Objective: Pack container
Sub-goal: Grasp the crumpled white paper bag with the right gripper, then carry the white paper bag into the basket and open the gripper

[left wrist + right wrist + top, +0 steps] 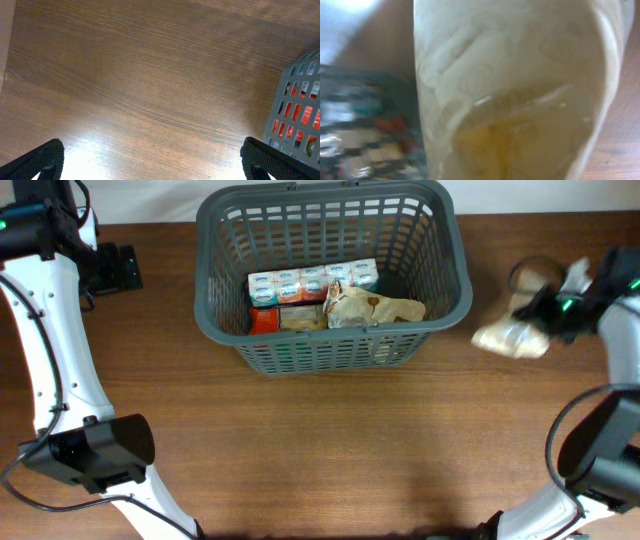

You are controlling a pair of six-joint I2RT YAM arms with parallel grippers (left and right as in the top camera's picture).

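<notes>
One basket [320, 356] sits to the left of the right claw [541, 316]. Inside it are one row of white-and-blue packs [312, 280], four or five, the seams too small to count surely; one red packet [263, 320]; one tan box [300, 317]; and one crumpled brown bag [376, 307]. One pale bag [510, 338] is in the right claw itself. There are two claws, the left claw [128, 268] to the left of the basket.

The surface [320, 460] and container [320, 356] are seen from above at a slant, the container's corner [295, 100] is shared with the low left wrist view, and the right wrist view is filled by a close pale bag [510, 75].
</notes>
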